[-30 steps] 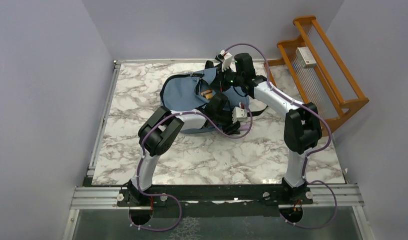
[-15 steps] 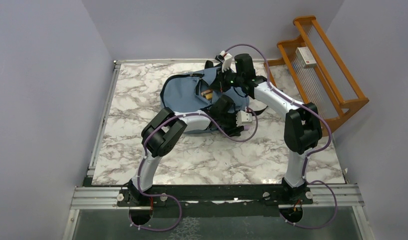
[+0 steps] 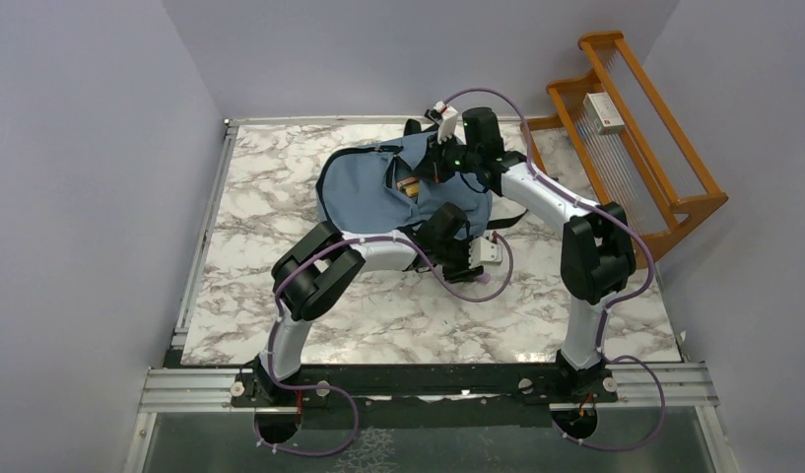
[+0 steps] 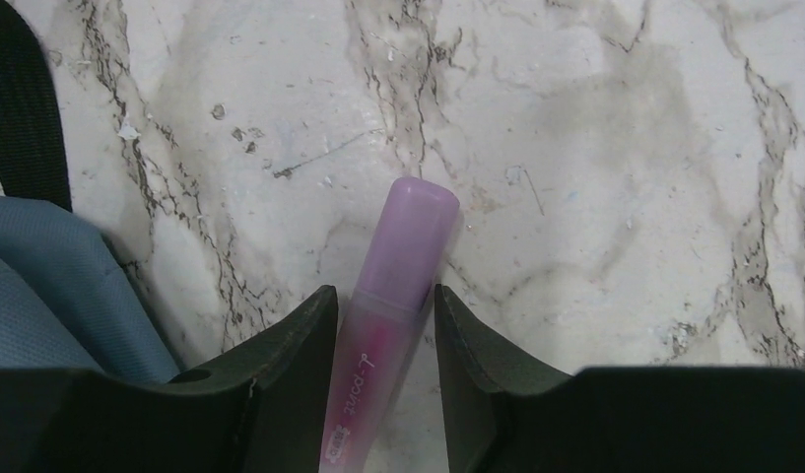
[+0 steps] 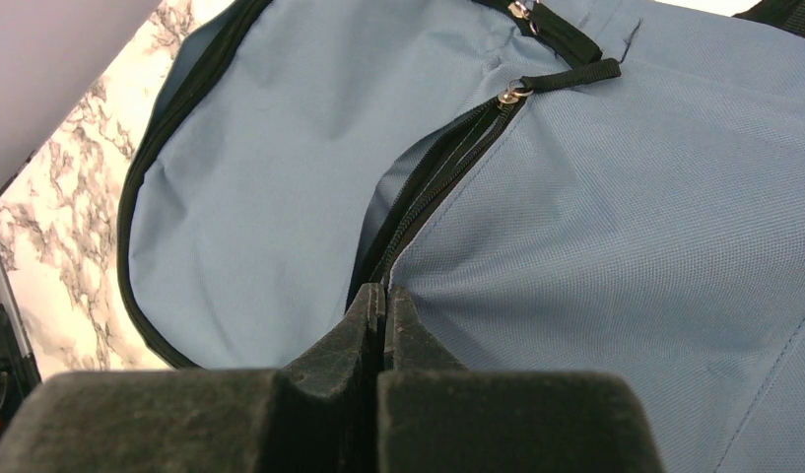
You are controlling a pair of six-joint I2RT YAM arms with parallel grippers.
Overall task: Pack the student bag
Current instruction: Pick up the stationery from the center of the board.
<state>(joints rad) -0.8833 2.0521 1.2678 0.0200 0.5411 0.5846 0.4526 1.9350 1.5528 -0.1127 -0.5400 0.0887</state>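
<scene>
Student bag (image 4: 53, 286) crowds purple pen (image 4: 403, 256); open marble (image 4: 625, 148) beyond.

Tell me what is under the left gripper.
A purple marker lies on the marble table, between the fingers of the left gripper, cap pointing away. Its near end is covered by the gripper body. The student bag lies beside it.
</scene>
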